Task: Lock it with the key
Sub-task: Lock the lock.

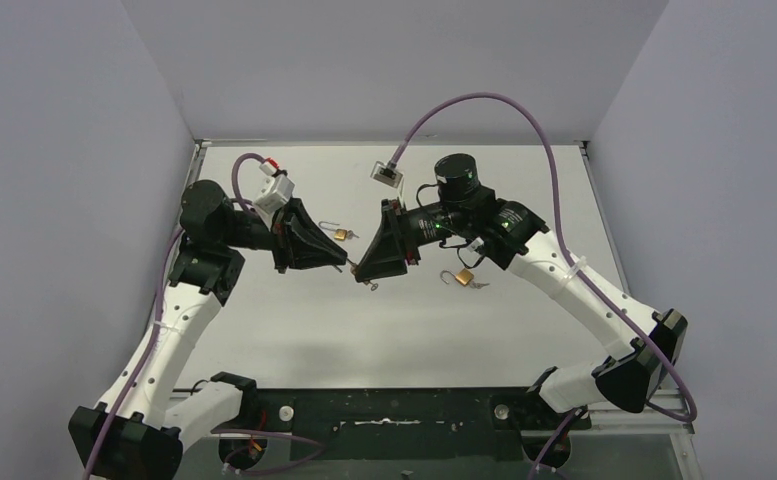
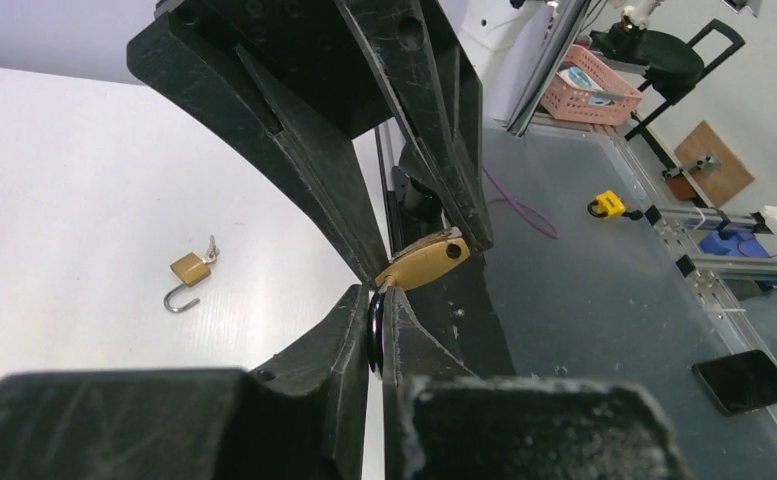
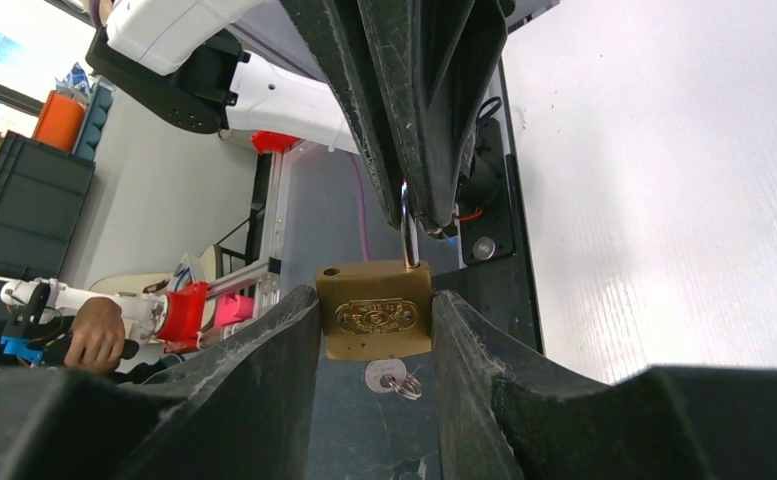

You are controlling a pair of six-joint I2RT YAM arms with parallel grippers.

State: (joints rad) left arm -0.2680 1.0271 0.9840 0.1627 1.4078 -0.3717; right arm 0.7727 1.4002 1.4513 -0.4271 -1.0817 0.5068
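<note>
White table (image 1: pixel 294 320) spreads beneath a mid-air hold: my right gripper (image 3: pixel 376 305) clamps the brass padlock (image 3: pixel 374 318) by its body, and my left gripper (image 2: pixel 375 305) is pinched on its shackle (image 3: pixel 406 235), whose free end stands out of its hole. With the key (image 3: pixel 384 375) seated underneath, I judge that pressing shut and turning are left to do; a spare padlock (image 1: pixel 340 233) lies near, and the table edges and walls are well apart
</note>
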